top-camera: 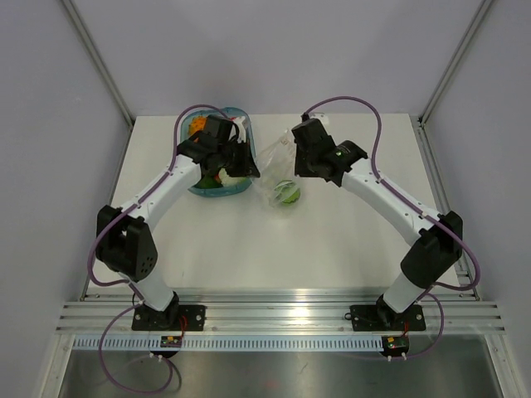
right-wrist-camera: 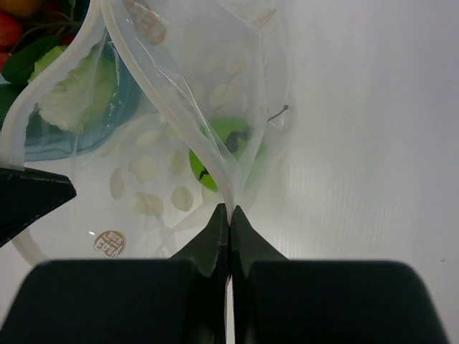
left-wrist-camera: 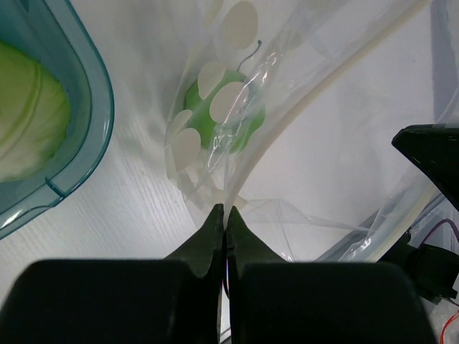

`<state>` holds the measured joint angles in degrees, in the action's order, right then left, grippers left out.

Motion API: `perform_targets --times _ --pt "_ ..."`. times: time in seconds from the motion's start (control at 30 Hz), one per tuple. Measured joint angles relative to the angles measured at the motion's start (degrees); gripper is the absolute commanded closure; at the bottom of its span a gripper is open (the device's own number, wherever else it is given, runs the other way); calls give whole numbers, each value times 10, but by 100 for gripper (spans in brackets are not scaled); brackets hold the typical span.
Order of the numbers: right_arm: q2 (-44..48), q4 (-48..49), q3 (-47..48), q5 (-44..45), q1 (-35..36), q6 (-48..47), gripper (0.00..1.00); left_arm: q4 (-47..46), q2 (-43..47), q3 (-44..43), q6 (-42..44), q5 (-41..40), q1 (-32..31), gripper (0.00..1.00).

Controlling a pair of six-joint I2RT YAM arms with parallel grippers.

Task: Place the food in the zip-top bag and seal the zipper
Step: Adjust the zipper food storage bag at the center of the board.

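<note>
We have the left gripper point(left-wrist-camera: 225, 211) fully closed on a fold of the bag point(left-wrist-camera: 287, 215) right at its tips. The right gripper point(right-wrist-camera: 228, 209) is closed the same way on the bag's rim, where the zipper point(right-wrist-camera: 161, 93) runs into the pinch. Neither holds any food.

The apple point(left-wrist-camera: 215, 118) already lies inside the bag, just ahead of both sets of tips. The rest of the food waits in the tray point(left-wrist-camera: 93, 93), ahead and to the left of the left gripper. The cabbage point(left-wrist-camera: 29, 115) sits against its near wall, and a strawberry point(right-wrist-camera: 7, 32) shows at its far side.

We judge this step to be spreading the mouth. To do it well, we should pull the two pinches apart gently and evenly, keeping the rim taut enough to gape but not so taut that the film slips out. One gripper must later let go to fetch food, so the mouth should face the tray first.

The bag is thin, clear and crinkly, printed with pale ovals. Its zipper is a stiffer whitish strip that curves rather than creases. The apple is smooth, round, glossy plastic and will likely roll. The tray is translucent blue, hard, with rounded corners. The cabbage is pale and ribbed.
</note>
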<state>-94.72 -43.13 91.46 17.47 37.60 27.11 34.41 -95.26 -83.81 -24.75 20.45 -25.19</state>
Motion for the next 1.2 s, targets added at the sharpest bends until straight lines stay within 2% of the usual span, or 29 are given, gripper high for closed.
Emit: perform_targets --times 0.03,0.07,0.1,0.13,0.17,0.23,0.33,0.5,0.63,0.77,0.93,1.2 --pt "2 -1 3 5 -1 -3 100 0 -2 -7 2 4 0 98" --pt "5 -2 9 10 -2 -4 100 -1 -6 -14 5 10 0 85" --pt "10 -2 12 15 -2 -6 100 -2 -9 -19 7 15 0 55" --pt "13 -2 14 17 -2 -7 100 -2 -13 -24 12 21 0 42" --pt "16 -2 16 20 -3 -8 100 -3 -18 -29 13 26 0 35" --pt "18 -1 18 22 -3 -9 100 -1 -27 -37 17 35 0 29" --pt "11 1 18 23 -3 -10 100 11 -32 -42 26 35 0 28" --pt "-9 5 11 19 -3 -10 100 55 -18 -53 55 6 5 13" --pt "-11 7 6 13 -6 -10 100 77 15 -53 57 -25 35 12" --pt "-11 14 5 8 -7 -10 100 87 28 -53 41 -82 68 7" --pt "-11 20 -1 -5 -8 -10 100 98 -13 -51 16 -144 71 2" --pt "-9 29 -12 -20 -8 -10 100 114 -120 -69 -25 -199 67 2"
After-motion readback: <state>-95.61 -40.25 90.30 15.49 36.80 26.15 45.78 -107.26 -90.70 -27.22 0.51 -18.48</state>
